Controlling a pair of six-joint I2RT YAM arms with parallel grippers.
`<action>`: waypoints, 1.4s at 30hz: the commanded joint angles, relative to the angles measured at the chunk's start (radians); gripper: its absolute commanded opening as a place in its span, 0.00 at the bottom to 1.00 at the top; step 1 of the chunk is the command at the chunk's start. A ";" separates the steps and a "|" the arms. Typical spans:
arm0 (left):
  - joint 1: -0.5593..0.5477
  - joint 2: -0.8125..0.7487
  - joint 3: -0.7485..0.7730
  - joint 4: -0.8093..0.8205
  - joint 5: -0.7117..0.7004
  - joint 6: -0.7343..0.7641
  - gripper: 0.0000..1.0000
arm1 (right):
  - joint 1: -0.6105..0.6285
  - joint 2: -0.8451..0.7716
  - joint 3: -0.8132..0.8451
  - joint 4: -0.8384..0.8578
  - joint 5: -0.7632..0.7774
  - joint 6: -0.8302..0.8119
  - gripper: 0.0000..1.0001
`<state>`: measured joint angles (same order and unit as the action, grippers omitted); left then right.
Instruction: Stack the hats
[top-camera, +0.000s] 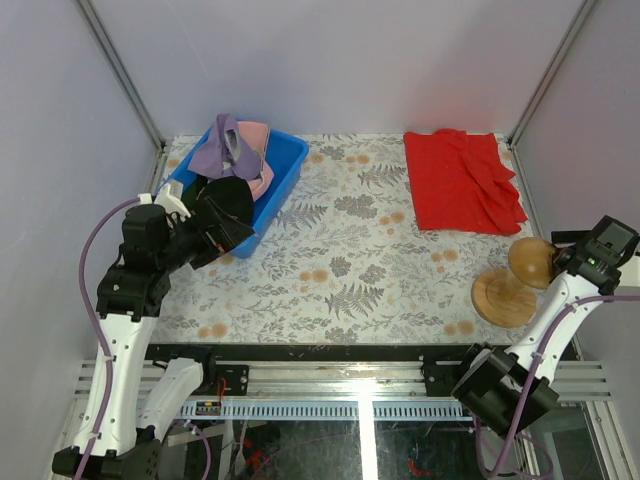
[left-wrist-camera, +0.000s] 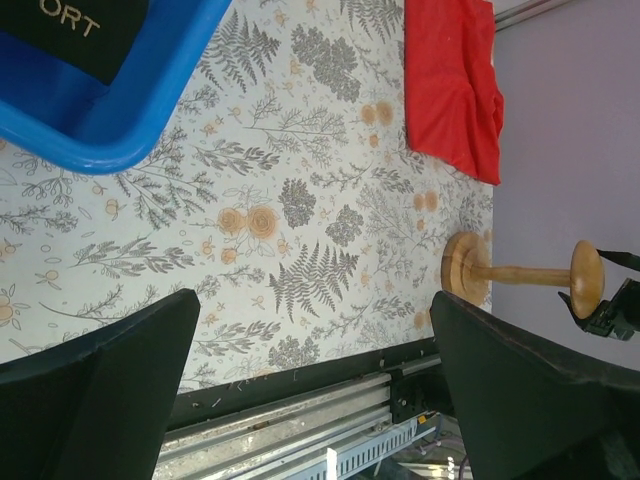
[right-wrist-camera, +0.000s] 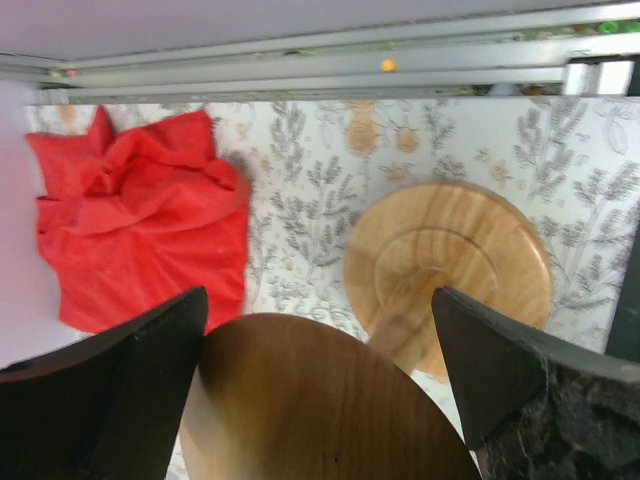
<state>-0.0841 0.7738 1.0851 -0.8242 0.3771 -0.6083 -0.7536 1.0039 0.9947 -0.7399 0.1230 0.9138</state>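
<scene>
The hats lie heaped in a blue bin (top-camera: 285, 170) at the back left. A lavender hat (top-camera: 215, 150) and a pink hat (top-camera: 260, 150) are on top, with dark hats (top-camera: 228, 195) in front of them. In the left wrist view a dark hat with white "SPORT" lettering (left-wrist-camera: 70, 30) lies in the bin (left-wrist-camera: 120, 110). My left gripper (top-camera: 222, 232) is open and empty at the bin's near end (left-wrist-camera: 315, 320). My right gripper (top-camera: 556, 262) is open, its fingers on either side of the wooden stand's round top (right-wrist-camera: 320, 400).
The wooden stand (top-camera: 505, 295) stands at the right, near the front edge, its base (right-wrist-camera: 450, 265) below my right gripper. A crumpled red cloth (top-camera: 462, 180) lies at the back right. The flowered table cover (top-camera: 350, 260) ends at a black front rail (left-wrist-camera: 300, 385).
</scene>
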 joint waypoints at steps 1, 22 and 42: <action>-0.004 -0.012 -0.024 0.038 0.000 -0.008 1.00 | 0.010 0.000 -0.111 -0.151 -0.145 0.002 0.99; -0.004 -0.026 -0.094 0.098 -0.001 -0.039 1.00 | 0.264 -0.115 -0.292 -0.049 -0.259 0.276 0.99; -0.004 -0.067 -0.131 0.109 -0.017 -0.071 1.00 | 0.835 0.037 -0.204 0.093 -0.124 0.594 0.99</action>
<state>-0.0841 0.7284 0.9707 -0.7719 0.3660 -0.6632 -0.0219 0.9707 0.7895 -0.5018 -0.0673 1.4647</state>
